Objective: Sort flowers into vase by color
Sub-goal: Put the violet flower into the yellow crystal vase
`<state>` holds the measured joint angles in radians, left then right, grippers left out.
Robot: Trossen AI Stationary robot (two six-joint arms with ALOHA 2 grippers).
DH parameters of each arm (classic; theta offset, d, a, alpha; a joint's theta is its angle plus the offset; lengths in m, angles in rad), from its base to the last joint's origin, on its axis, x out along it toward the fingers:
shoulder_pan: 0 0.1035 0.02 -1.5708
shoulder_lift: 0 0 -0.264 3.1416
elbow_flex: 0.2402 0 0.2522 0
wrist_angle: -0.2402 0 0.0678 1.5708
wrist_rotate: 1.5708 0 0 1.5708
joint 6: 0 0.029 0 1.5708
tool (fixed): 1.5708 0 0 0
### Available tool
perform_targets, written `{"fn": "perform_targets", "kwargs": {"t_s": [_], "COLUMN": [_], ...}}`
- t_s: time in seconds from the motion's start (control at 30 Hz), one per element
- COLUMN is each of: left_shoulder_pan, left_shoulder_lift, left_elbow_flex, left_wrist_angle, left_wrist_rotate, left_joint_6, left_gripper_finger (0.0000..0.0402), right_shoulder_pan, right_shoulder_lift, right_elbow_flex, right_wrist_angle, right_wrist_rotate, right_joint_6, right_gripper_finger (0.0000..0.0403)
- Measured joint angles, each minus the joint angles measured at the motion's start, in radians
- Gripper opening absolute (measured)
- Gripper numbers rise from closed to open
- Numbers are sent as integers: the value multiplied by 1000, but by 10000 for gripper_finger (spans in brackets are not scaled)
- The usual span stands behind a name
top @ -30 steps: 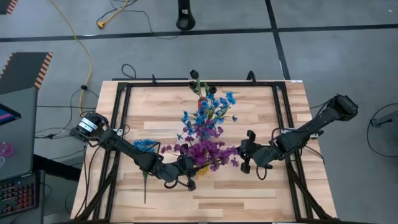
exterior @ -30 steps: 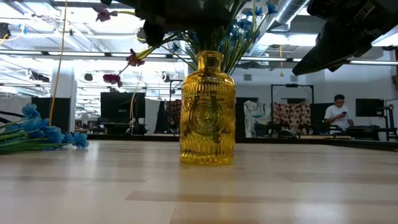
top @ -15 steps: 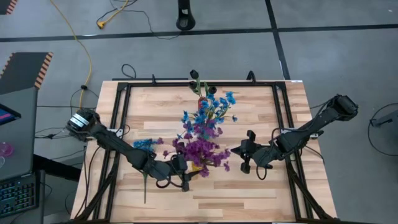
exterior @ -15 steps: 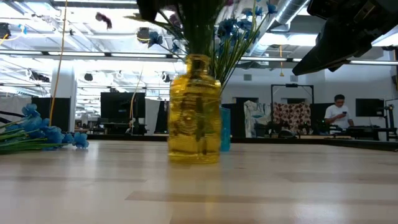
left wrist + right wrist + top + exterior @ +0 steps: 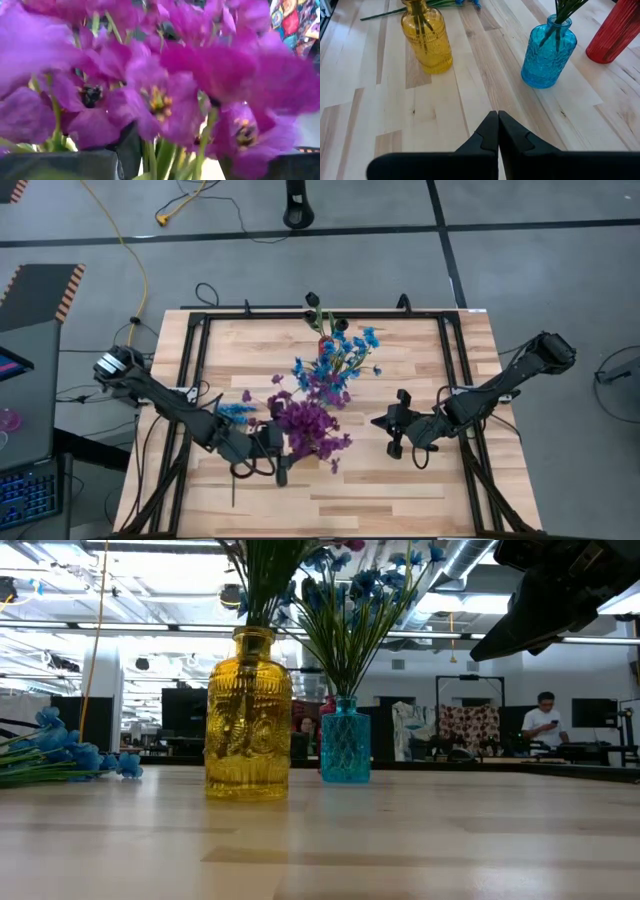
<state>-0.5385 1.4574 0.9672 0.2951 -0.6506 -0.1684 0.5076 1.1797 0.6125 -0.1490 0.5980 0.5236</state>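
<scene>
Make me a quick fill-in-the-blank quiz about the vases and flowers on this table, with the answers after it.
1. The purple flowers stand in the ___ vase.
2. The blue vase holds ___ flowers.
3. The right gripper is ___ and holds nothing.
4. A loose blue sprig lies on the ___.

Answers: yellow; blue; shut; table

Yellow vase (image 5: 248, 715), seemingly purple flowers (image 5: 305, 425).
</scene>
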Motion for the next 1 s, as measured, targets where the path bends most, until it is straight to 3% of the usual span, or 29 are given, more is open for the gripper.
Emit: {"fn": "perform_targets", "kwargs": {"t_s": [0.33,0.67,1.0], "left_shoulder_pan": [-2,-2,-3], "left_shoulder_lift": [-8,-13,-126], "left_elbow_flex": [0,0,0], "left_wrist_angle": [-169,-336,-479], "left_wrist_rotate": [26,166,197], "left_joint_6": [-79,-45,-85], "left_gripper_finger": [202,201,201], "right_shoulder_pan": [0,0,0], "right_shoulder_lift": [0,0,0], "right_elbow_flex": [0,0,0], "right_wrist_angle": [0,0,0], "right_wrist_rotate": [0,-11,-49], "right_joint_6": [0,0,1], "right_gripper_finger": [33,33,33]}}
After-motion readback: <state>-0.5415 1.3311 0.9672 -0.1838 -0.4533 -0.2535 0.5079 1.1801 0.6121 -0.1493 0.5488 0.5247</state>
